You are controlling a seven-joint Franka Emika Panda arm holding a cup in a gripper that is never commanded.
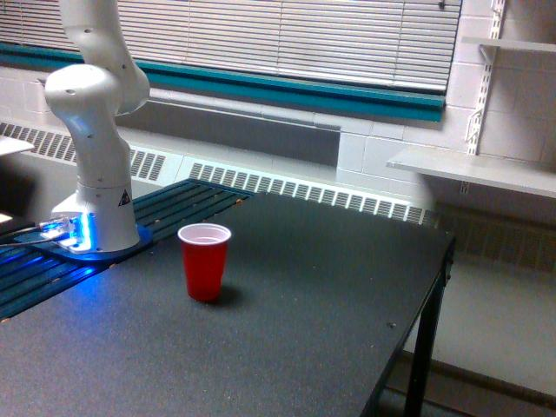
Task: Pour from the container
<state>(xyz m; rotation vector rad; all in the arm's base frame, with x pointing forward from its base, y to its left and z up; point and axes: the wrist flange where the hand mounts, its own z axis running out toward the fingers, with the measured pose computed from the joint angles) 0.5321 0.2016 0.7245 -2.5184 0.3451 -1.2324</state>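
Observation:
The container is out of view, and so is my gripper: the exterior view shows only the white arm's base and lower links at its left, rising out of the top of the frame. An opaque red plastic cup with a white inside stands upright on the dark table, a little to the exterior view's right of the arm's base. Nothing shows inside the cup from this angle.
A blue glow lights the arm's base plate, with cables running off at the exterior view's left. Slatted dark panels lie behind the base. The table's far edge and a leg fall at the exterior view's right. White shelves hang on the wall.

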